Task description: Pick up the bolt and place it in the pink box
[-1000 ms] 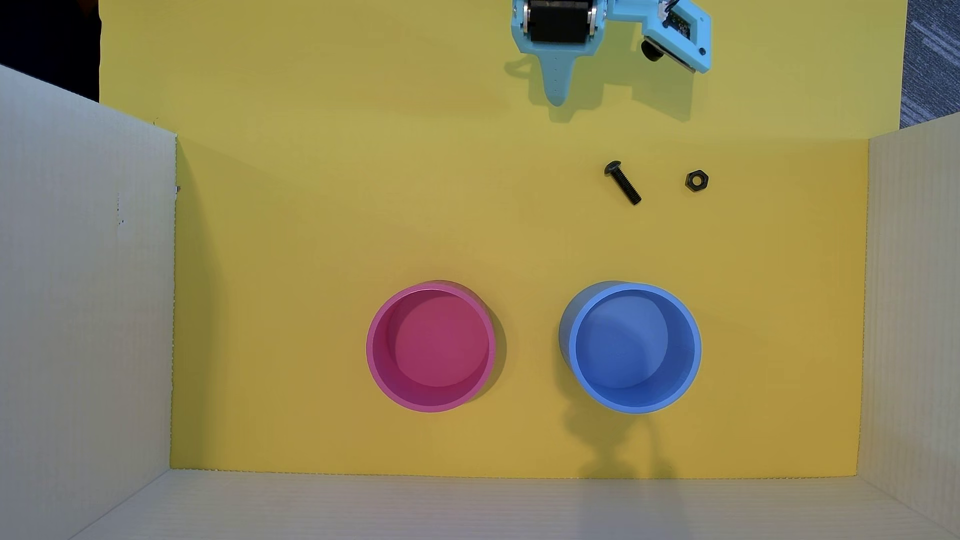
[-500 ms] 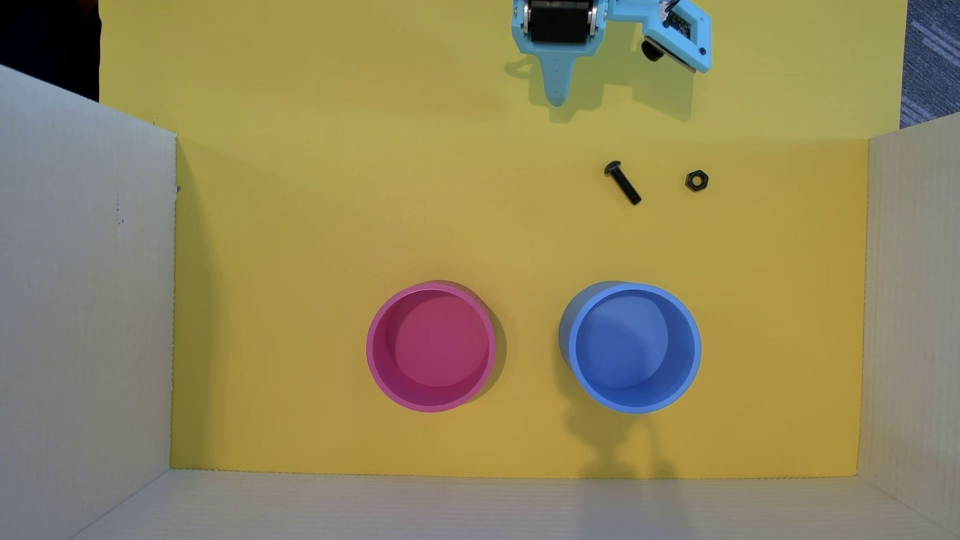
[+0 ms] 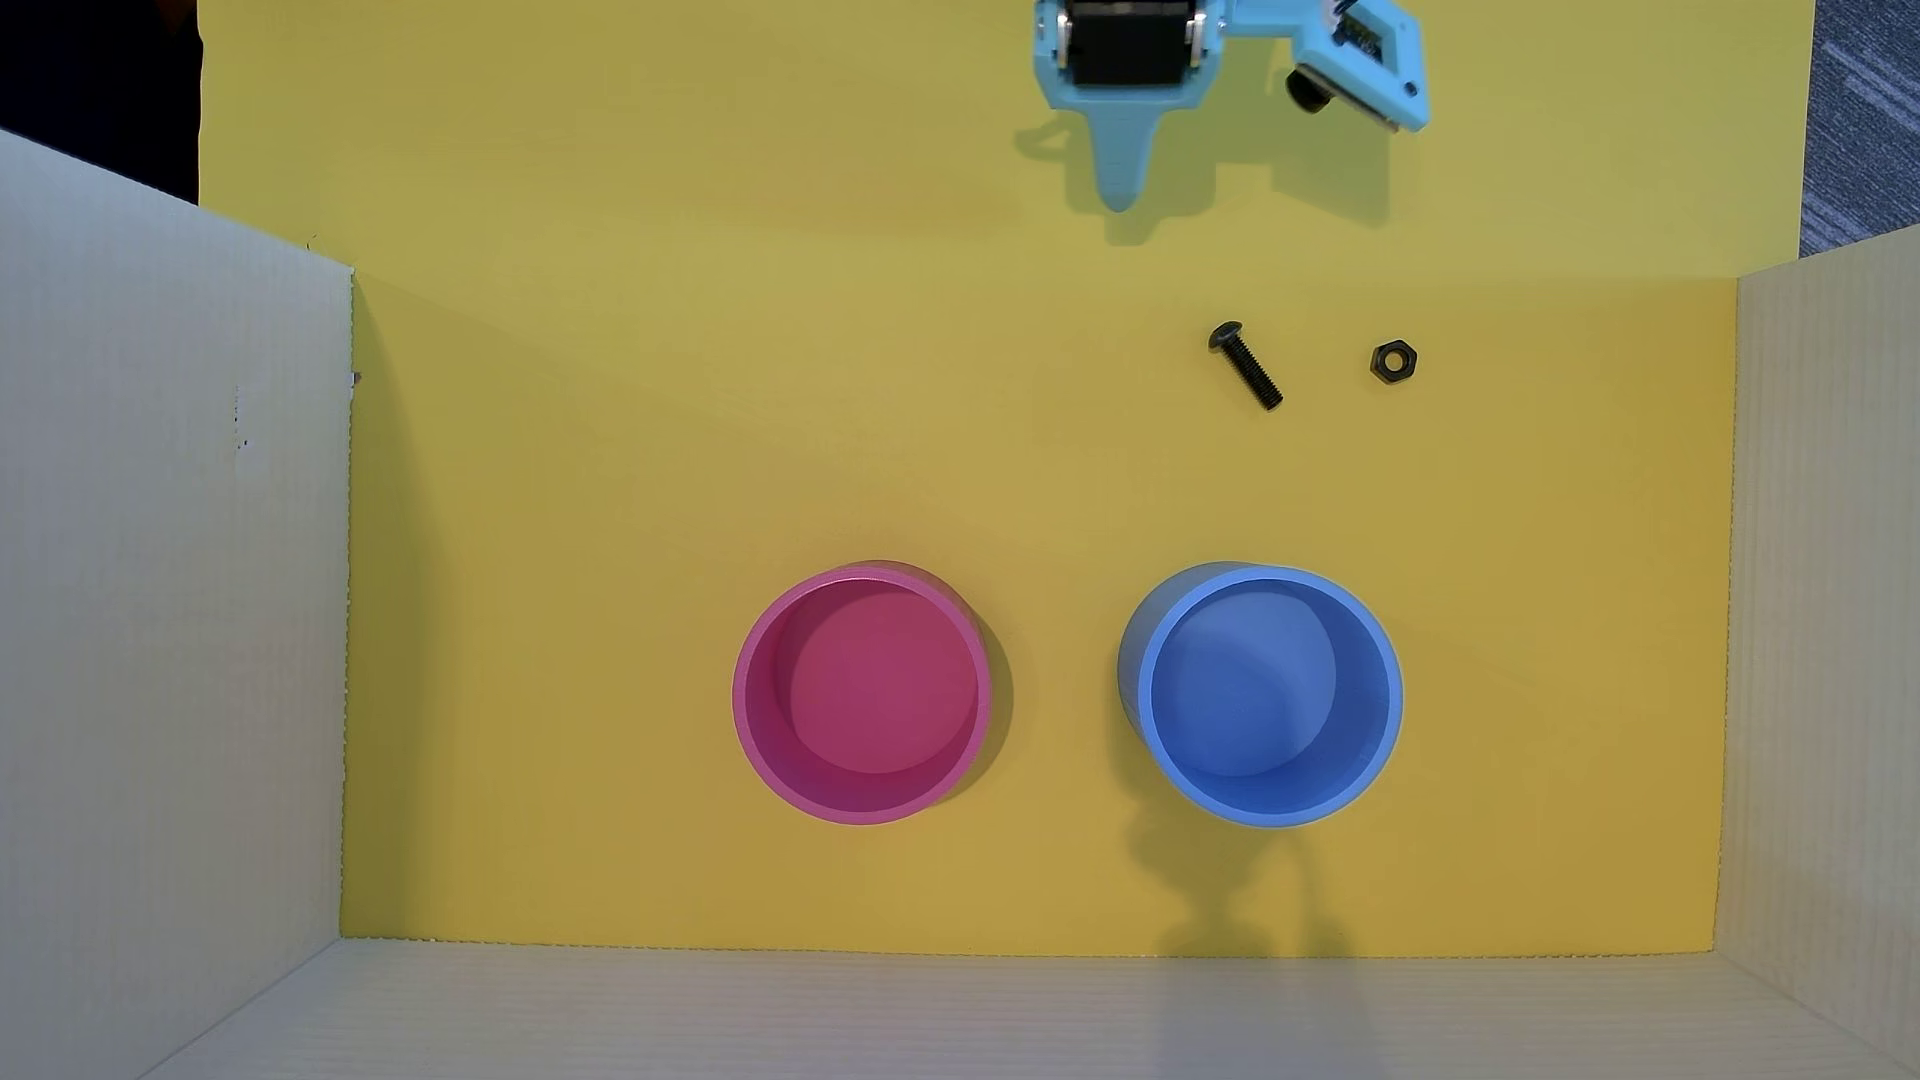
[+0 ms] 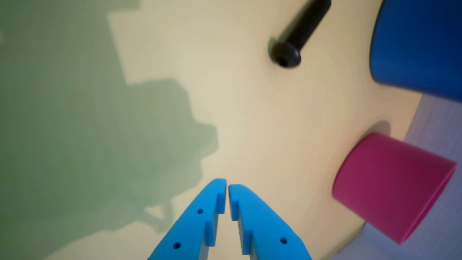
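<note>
1. Overhead view: I see the gripper point(image 3: 1120, 197) at the top edge over the yellow mat point(image 3: 665, 436), holding nothing. The bolt point(image 3: 1245, 365) lies flat well below it, the nut point(image 3: 1393, 361) near on its right. The pink box point(image 3: 862, 694) and blue container point(image 3: 1261, 696) stand apart, lower down, both empty.
2. Wrist view: I see fingertips point(image 4: 227, 187) nearly together, only a thin slit between. The bolt point(image 4: 297, 36) lies top centre, beside the blue container point(image 4: 418, 47); the pink box point(image 4: 393, 184) sits right.

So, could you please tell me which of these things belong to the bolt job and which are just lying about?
Part of the job:
- the bolt, lying loose on the yellow sheet
- the pink box, empty
- the gripper, jaws nearly together, holding nothing

Just lying about:
- the hex nut, beside the bolt
- the blue container, empty
</note>
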### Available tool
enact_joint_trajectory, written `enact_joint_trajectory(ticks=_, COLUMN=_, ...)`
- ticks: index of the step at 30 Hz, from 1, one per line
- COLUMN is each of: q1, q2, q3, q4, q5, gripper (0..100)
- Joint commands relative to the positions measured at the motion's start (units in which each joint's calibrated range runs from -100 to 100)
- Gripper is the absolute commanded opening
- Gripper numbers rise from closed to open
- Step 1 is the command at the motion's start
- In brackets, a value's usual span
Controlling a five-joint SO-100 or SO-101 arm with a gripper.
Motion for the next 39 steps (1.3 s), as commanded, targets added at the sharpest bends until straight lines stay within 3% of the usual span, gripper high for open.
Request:
enact_joint_trajectory(ticks=1, q1=0.3, q2=-0.3, q3=-0.8, q4=-0.5, q5=-0.1, gripper=1)
enact_joint_trajectory(ticks=13, q1=5.2, q2=2.9, q3=-27.7, q4=1.7, q5=0.1, gripper=2)
enact_joint_trajectory(ticks=25, q1=5.0, q2=35.8, q3=-57.6, q4=11.6, q5=-1.1, gripper=2)
enact_joint_trajectory(ticks=31, q1=-5.1, q2=50.2, q3=-68.9, q4=23.3, q5=-1.2, gripper=2)
enact_joint_trajectory(ticks=39, q1=-10.8, q2=65.3, q3=-68.9, q4=24.3, q5=-1.4, gripper=2)
